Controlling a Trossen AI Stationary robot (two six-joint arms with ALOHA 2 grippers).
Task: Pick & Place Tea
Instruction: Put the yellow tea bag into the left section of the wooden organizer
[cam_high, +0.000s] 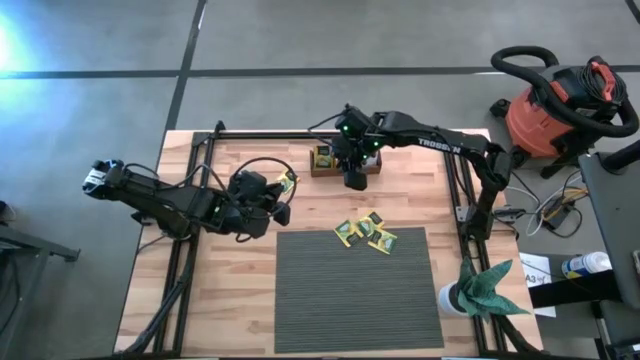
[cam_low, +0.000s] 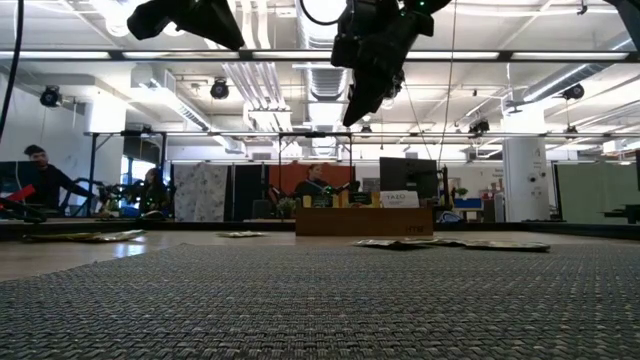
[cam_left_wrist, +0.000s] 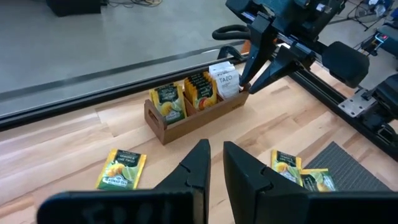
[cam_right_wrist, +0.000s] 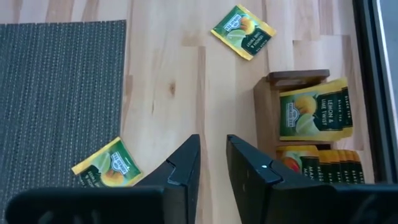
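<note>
The tea is small square sachets. Yellow-green (cam_left_wrist: 166, 102), orange (cam_left_wrist: 200, 92) and white ones (cam_left_wrist: 224, 79) stand upright in the brown wooden tray (cam_high: 345, 160). One loose sachet (cam_high: 288, 183) lies flat on the wood beside my left gripper (cam_high: 278, 200). A few more (cam_high: 365, 233) lie at the mat's far edge. My left gripper (cam_left_wrist: 214, 163) is raised, with a narrow gap between its fingers and nothing in it. My right gripper (cam_right_wrist: 212, 155) hangs above bare wood on the tray's near side, fingers slightly apart and empty.
A grey ribbed mat (cam_high: 355, 290) covers the table's near middle. A cup with a green plant (cam_high: 470, 295) stands at the near right. Black frame rails (cam_high: 462, 190) run along the table's sides. A red vacuum (cam_high: 555, 110) stands on the floor beyond the right edge.
</note>
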